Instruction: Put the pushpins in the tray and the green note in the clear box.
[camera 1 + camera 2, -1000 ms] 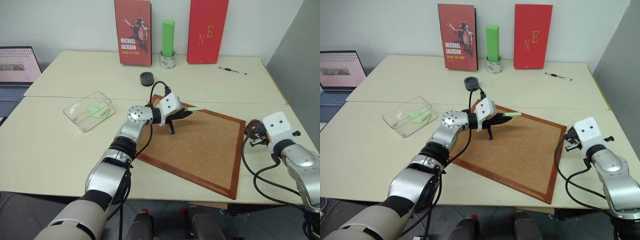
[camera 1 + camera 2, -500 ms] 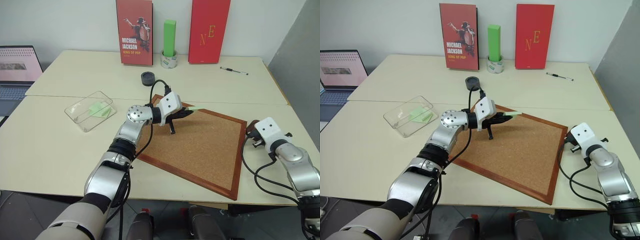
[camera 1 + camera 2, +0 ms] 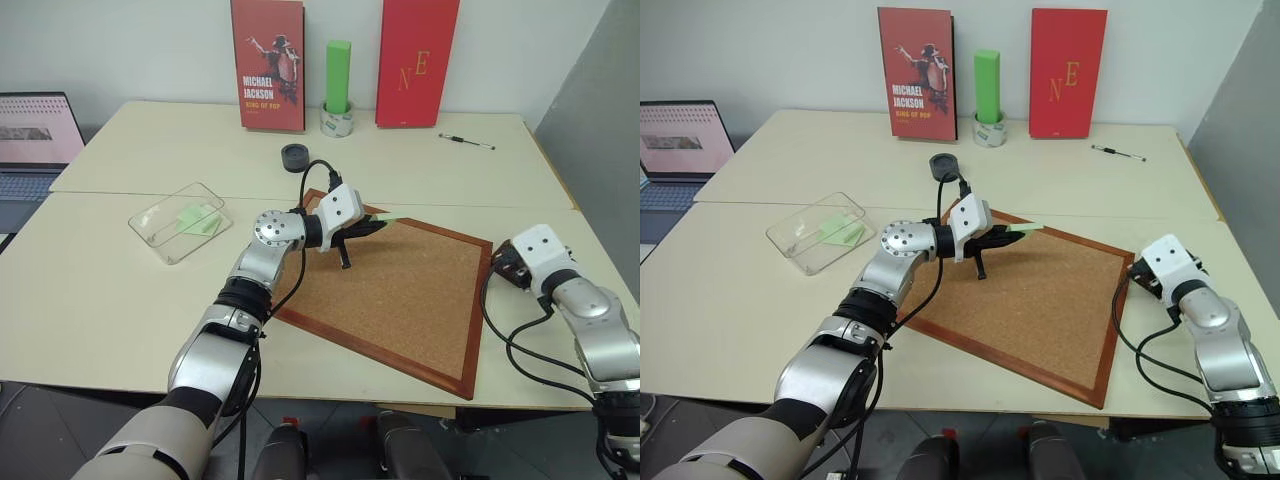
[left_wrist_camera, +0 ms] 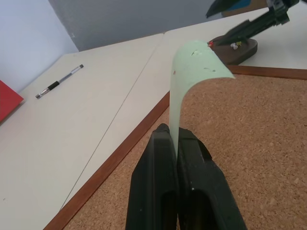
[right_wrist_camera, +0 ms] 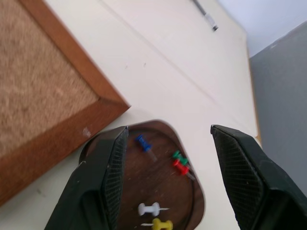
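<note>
Five pushpins already lie in the tray near the tabletop's right edge beneath the wide-spread right tool, while the left tool, pinching the green note over the corkboard, must carry it to the clear box.

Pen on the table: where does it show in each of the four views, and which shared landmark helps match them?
Left eye view: the pen lies far right on the table, right of the red book.
Right eye view: same spot, beside the red book.
Left wrist view: pen on bare table beyond the corkboard's frame, away from the green note.
Right wrist view: pen far beyond the tray.
Shared landmark: the corkboard.
</note>
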